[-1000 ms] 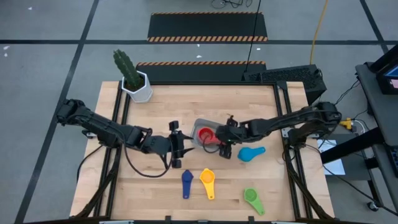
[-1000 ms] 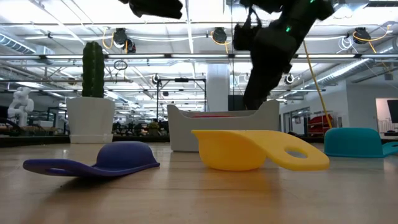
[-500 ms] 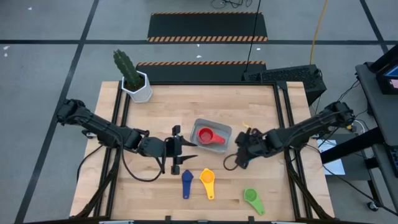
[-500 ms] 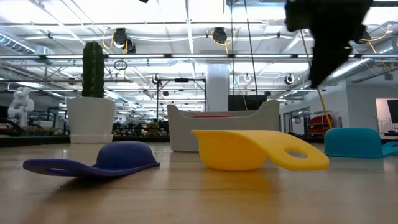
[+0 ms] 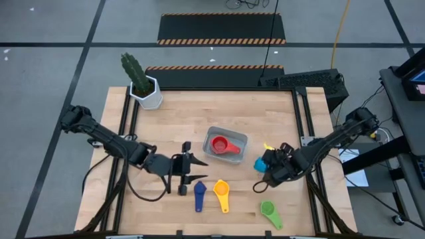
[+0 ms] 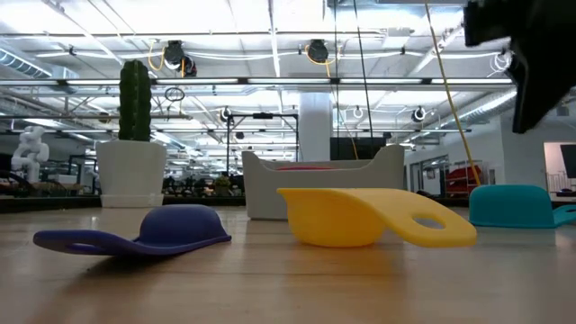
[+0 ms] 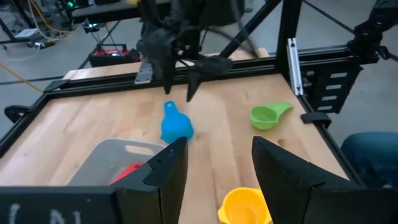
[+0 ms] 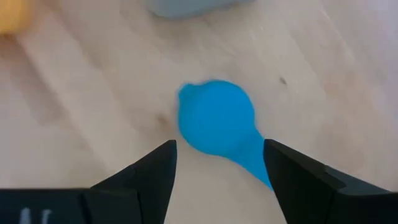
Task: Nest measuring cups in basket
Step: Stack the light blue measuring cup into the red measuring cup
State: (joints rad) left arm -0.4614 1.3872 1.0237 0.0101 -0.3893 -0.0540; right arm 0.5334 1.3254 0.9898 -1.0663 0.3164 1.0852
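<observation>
The pale grey basket (image 5: pixel 234 137) sits mid-table with the red cup (image 5: pixel 221 145) lying in it. The light blue cup (image 8: pixel 217 121) lies bowl-down on the table, right of the basket. My right gripper (image 8: pixel 219 149) hovers open above it, one finger on either side, touching nothing. It covers part of the cup in the high view (image 5: pixel 260 163). The navy cup (image 5: pixel 199 194), yellow cup (image 5: pixel 221 194) and green cup (image 5: pixel 269 212) lie near the near edge. My left gripper (image 5: pixel 198 171) is open, left of the navy cup and above the table.
A white hexagonal cactus pot (image 5: pixel 147 94) stands at the far left corner. Black frame rails (image 5: pixel 302 113) run along the table's left and right sides. Bare wood lies between the basket and the pot.
My right gripper has left the basket, where the red cup stays, and moved toward the table's right and near edges until it is over the light blue cup. My left gripper has shifted toward the near edge, closer to the navy cup.
</observation>
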